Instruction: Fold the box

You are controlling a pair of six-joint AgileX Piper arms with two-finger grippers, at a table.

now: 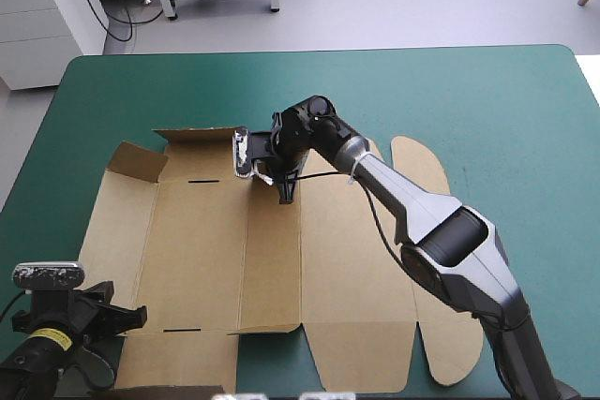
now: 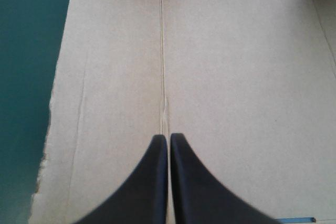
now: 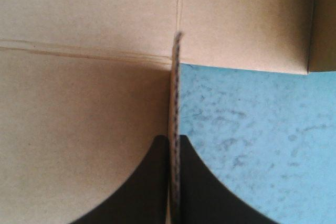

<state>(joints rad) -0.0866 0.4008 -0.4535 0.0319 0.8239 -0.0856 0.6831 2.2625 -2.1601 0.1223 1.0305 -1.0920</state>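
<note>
The brown cut-cardboard box (image 1: 197, 250) lies nearly flat on the teal-green surface (image 1: 469, 91), towards 9 o'clock. The right end effector (image 3: 175, 139) pinches an upright flap at its 12 o'clock edge. The left end effector (image 2: 168, 136), fingers together and empty, hovers at 7 o'clock. Most folding remains.

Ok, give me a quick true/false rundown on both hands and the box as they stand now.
1. The right hand is shut on an upright edge of the box. True.
2. The left hand is open. False: its fingers meet, shut, over flat board.
3. The box is already a tray with all walls up. False: most of the sheet lies flat on the table.
4. The right hand works at the box's far edge, the left hand near its near-left corner. True.
</note>
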